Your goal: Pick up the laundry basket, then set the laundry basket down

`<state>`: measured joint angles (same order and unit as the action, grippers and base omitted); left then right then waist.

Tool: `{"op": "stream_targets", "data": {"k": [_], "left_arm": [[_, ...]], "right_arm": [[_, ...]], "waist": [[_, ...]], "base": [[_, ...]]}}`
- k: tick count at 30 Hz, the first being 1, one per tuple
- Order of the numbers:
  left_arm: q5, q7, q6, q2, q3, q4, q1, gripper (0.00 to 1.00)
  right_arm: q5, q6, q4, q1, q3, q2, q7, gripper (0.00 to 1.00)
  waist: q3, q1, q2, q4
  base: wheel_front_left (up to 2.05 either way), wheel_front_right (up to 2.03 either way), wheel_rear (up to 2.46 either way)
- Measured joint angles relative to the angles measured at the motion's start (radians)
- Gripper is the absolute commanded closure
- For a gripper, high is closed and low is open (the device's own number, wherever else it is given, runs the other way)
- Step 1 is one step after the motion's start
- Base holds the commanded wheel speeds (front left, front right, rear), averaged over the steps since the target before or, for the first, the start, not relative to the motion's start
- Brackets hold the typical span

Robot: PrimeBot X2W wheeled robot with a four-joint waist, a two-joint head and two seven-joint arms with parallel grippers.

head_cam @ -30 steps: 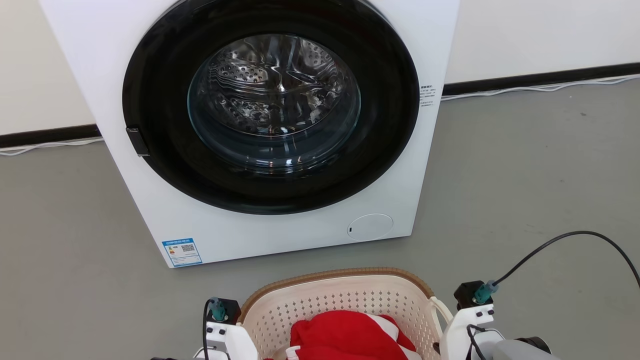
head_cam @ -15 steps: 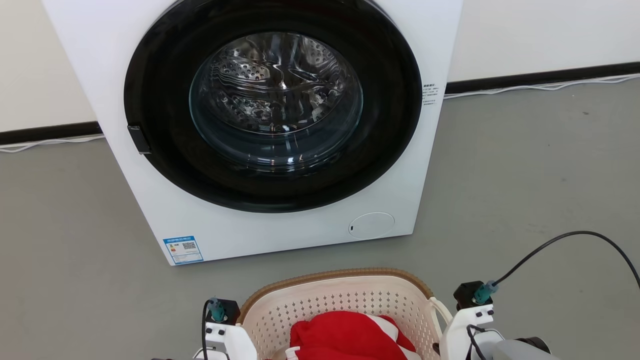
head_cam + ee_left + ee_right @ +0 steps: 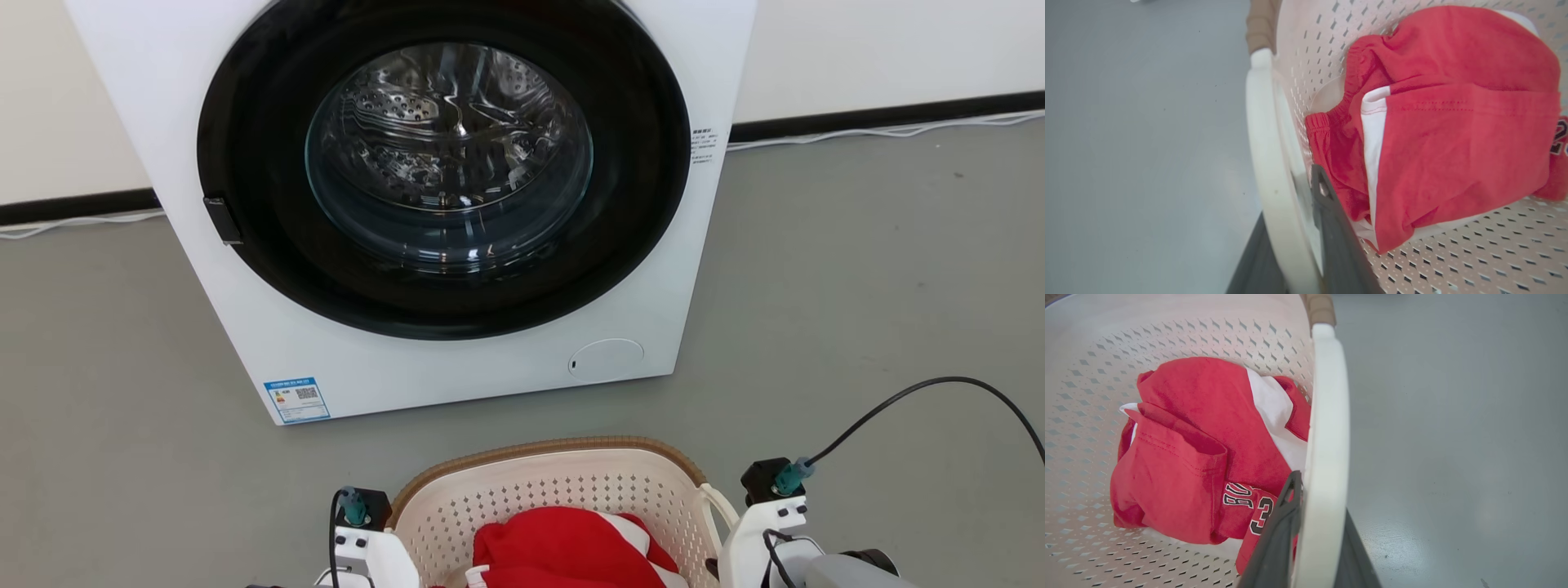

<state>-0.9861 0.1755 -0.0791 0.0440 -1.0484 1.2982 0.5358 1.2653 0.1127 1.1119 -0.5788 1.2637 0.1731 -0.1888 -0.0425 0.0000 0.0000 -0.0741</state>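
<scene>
Pinches the left handle (image 3: 1261,143) of the laundry basket (image 3: 539,447) in the nearly closed left gripper (image 3: 1290,204). Holds the basket, red clothes (image 3: 563,543) inside, between both grippers, in front of the washing machine (image 3: 457,376). Clamps the right handle (image 3: 1327,416) likewise in the right gripper (image 3: 1323,498).

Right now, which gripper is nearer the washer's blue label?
Left. Left gripper holds the laundry basket by a handle, diagonally below the blue label; right gripper holds the opposite handle, farther away.

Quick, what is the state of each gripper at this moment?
Left gripper: closed, holding the laundry basket by its left loop handle.
Right gripper: closed, holding the laundry basket by its right loop handle.
</scene>
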Motion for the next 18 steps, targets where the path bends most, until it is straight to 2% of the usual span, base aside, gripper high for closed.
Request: {"op": "stream_targets", "data": {"k": [11, 18], "left_arm": [[0.0, -0.043, 0.02, 0.0, -0.012, -0.006, 0.023, 1.0], [0.011, -0.126, 0.066, -0.001, -0.021, -0.014, 0.107, 1.0]], "right_arm": [[0.003, 0.0, -0.007, -0.007, 0.002, 0.008, 0.081, 1.0], [-0.003, 0.0, -0.038, -0.074, 0.003, 0.035, 0.204, 1.0]], "waist": [[0.052, 0.0, 0.0, 0.002], [0.14, 0.0, 0.0, 0.008]], "base": [[0.0, 0.0, 0.0], [0.0, 0.0, 0.0]]}}
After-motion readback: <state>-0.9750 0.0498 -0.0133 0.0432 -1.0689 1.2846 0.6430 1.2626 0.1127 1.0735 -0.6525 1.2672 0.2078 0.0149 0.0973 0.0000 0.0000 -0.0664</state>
